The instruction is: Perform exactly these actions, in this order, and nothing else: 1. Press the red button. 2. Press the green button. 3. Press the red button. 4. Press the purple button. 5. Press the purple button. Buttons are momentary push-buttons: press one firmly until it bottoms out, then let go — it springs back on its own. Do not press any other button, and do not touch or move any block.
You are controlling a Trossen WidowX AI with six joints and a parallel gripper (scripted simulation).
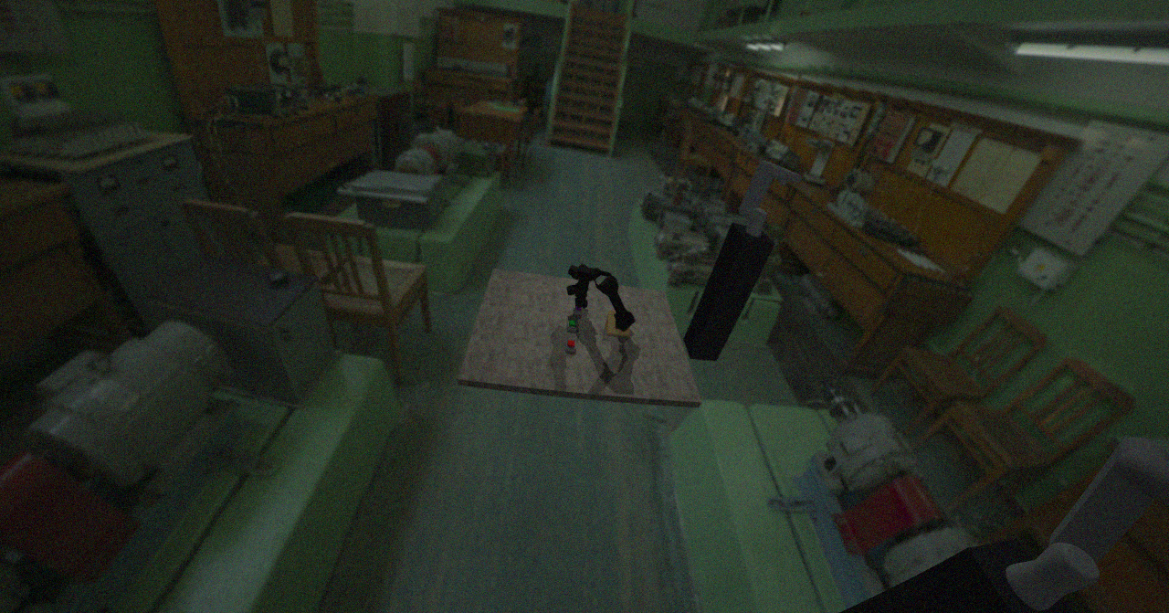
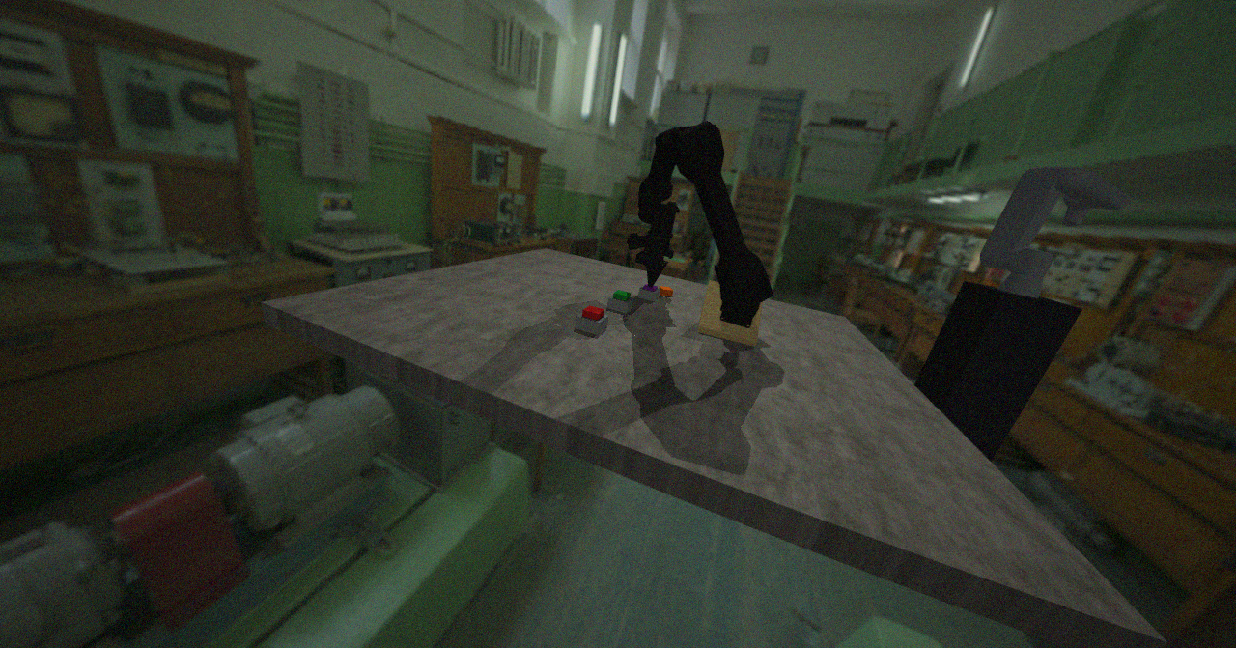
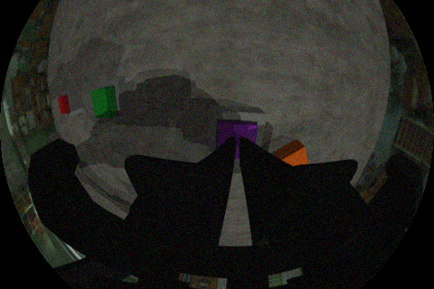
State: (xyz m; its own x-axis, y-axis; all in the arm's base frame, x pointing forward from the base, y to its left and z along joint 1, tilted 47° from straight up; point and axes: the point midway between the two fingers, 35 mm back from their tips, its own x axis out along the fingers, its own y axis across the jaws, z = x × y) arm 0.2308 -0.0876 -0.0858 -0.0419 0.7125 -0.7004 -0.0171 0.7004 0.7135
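The red button point(image 1: 571, 343) point(image 2: 593, 312) point(image 3: 64, 104) is nearest the table's front edge. The green button point(image 1: 573, 322) point(image 2: 621, 295) point(image 3: 104, 102) stands behind it. The purple button point(image 2: 649, 288) point(image 3: 226, 130) is farther back; in the top view it is mostly hidden by the arm. My gripper point(image 2: 652, 283) point(image 3: 237, 142) is shut and empty, pointing down. Its fingertips overlap the purple cap in the wrist view and appear at or just above it; contact cannot be told for sure. The red and green caps stand up from their grey bases.
An orange block point(image 2: 666, 292) point(image 3: 296, 155) lies close beside the purple button. A pale wooden block point(image 2: 714, 323) is by the arm's base. All of this is on the table point(image 1: 506, 364) point(image 2: 414, 324), where arm shadows fall. A dark pedestal point(image 1: 727, 299) point(image 2: 994, 358) with a grey arm stands beyond the table's right side.
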